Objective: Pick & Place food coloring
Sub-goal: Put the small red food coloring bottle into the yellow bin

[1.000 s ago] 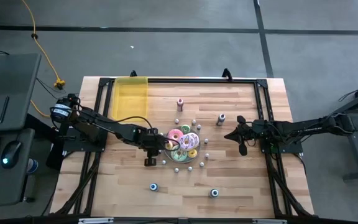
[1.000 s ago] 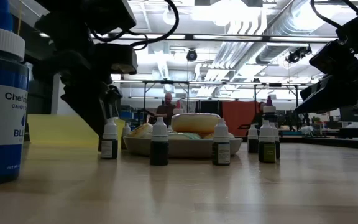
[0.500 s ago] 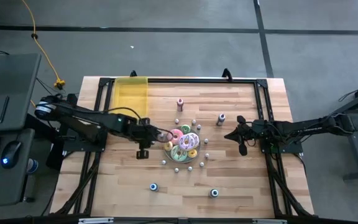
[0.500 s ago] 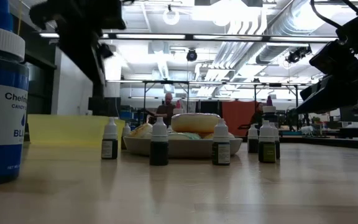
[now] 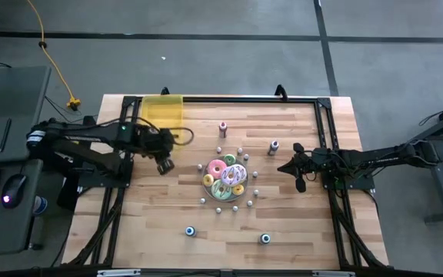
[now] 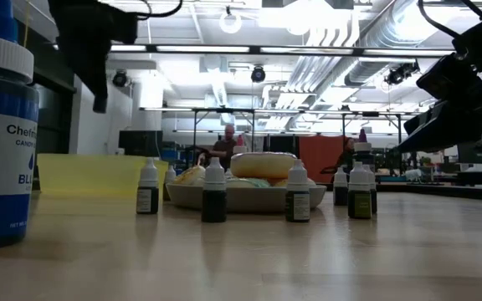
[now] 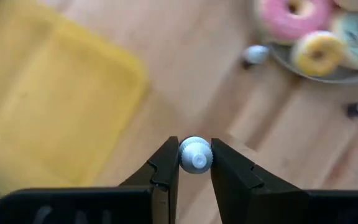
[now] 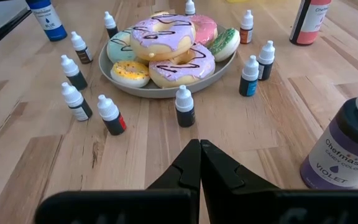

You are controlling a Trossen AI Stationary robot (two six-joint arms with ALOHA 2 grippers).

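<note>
High view: the left hand (image 5: 162, 163) has been carried away from the plate (image 5: 206, 183) of doughnuts (image 5: 225, 178) and is now seen between that plate and the yellow tray (image 5: 162, 112), whereas a second ago it was touching the plate's edge. The other small bottles of food coloring (image 5: 203, 200) are left ringed around the plate, well apart from the left hand. The right hand (image 5: 295, 168) is parked beyond the plate on the far side, unmoved.

Low view: the left arm has been lifted clear of the row of bottles (image 6: 147, 188) and only its dark bulk is seen high above them.

Left wrist view: one bottle (image 7: 195, 154) is clamped between the left hand's fingers (image 7: 165, 167), its pale ribbed cap showing; the tray lies to the left of the hand. The pick is judged done and the carry toward the tray under way.

Right wrist view: the right hand's fingers (image 8: 188, 167) are pressed together on nothing, with the plate ahead.
</note>
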